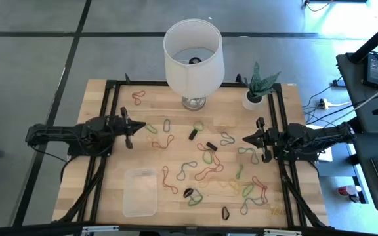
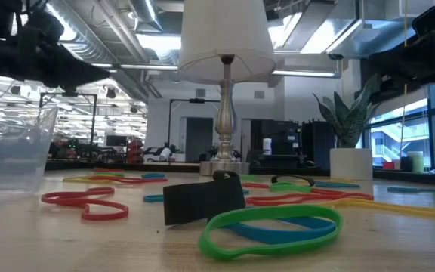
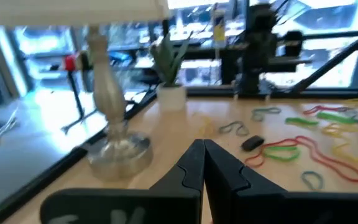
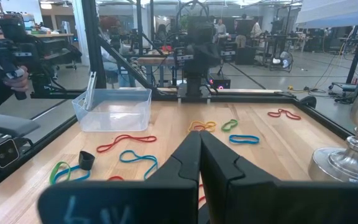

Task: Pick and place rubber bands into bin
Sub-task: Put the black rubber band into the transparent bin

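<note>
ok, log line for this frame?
left gripper: shut, empty, left side | right gripper: shut, empty, right side | bands: scattered on table | bin: looks empty

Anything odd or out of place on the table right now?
Nothing damaged or tipped. The rubber bands lie scattered loose across the table, as the task expects, and the bin looks empty. The lamp and plant pot stand upright. Left gripper and right gripper are shut, holding nothing.
</note>
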Robot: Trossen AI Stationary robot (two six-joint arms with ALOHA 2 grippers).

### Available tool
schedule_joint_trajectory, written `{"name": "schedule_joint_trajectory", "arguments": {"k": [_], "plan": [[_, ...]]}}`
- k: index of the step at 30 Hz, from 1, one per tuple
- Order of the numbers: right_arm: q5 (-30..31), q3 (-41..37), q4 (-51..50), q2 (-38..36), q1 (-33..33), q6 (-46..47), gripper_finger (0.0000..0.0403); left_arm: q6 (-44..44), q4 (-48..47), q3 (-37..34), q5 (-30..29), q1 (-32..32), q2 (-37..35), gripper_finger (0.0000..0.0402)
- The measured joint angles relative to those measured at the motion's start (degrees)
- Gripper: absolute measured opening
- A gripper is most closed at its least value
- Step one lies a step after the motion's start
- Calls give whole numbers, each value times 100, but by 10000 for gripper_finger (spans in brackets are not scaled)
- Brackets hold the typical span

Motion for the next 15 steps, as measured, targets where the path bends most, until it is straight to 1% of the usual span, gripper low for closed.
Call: {"name": "schedule_joint_trajectory", "arguments": {"k": [2,4,9,12,15], "plan": [[-1,1,2,-1,0,0,10,-214,20,2,-196,0,274,2],[0,1,2,1,0,0,10,-373,82,2,-273,-2,629,2],[0,0,2,0,0,0,10,-409,863,72,-155,-20,1745,2],[0,1,2,-1,0,0,10,-402,956,428,-139,-20,2500,2],[0,1,2,1,0,0,10,-176,930,876,-19,-20,3309,2]]}}
